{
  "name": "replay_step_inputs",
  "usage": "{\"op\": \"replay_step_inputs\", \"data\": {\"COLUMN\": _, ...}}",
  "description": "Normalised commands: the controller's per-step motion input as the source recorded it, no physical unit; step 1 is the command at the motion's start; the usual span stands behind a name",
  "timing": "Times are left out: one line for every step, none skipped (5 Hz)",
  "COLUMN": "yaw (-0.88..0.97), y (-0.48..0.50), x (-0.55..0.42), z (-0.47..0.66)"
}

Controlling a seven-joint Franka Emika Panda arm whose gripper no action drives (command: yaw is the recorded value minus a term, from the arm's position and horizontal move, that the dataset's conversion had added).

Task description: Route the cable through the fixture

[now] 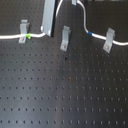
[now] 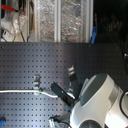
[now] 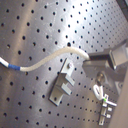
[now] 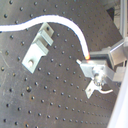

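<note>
First exterior view: cable [image 1: 10,37], white, runs across the far part of the black perforated board [image 1: 65,90], long axis side to side. From the first exterior view's left edge it passes the left clip [image 1: 22,32], green band [image 1: 29,35] just beside that clip. It then rises near the grey gripper bar [image 1: 48,17], arcs over, and drops to the blue band [image 1: 89,34], running on past the right clip [image 1: 108,41] to the first exterior view's right edge. Middle clip [image 1: 65,38] stands apart from the cable, under the arc. Three clips counted; one green band, one blue.

First wrist view: cable meets the gripper [image 3: 95,59], apparently pinched between narrow fingers; blur leaves this unsure. Blue band sits out of view.

Second exterior view: arm body [image 2: 97,102] hides much of the board.
</note>
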Motion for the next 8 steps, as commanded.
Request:
{"op": "replay_step_inputs", "data": {"yaw": 0.00, "y": -0.021, "x": -0.010, "z": 0.00}}
{"op": "replay_step_inputs", "data": {"yaw": 0.00, "y": 0.241, "x": -0.491, "z": 0.02}}
{"op": "replay_step_inputs", "data": {"yaw": -0.37, "y": 0.259, "x": -0.318, "z": 0.24}}
{"op": "replay_step_inputs", "data": {"yaw": 0.00, "y": 0.042, "x": -0.011, "z": 0.00}}
{"op": "replay_step_inputs", "data": {"yaw": -0.51, "y": 0.002, "x": 0.003, "z": 0.47}}
{"op": "replay_step_inputs", "data": {"yaw": 0.00, "y": 0.043, "x": 0.013, "z": 0.00}}
{"op": "replay_step_inputs", "data": {"yaw": -0.81, "y": -0.061, "x": -0.115, "z": 0.35}}
{"op": "replay_step_inputs", "data": {"yaw": 0.00, "y": -0.009, "x": 0.044, "z": 0.00}}
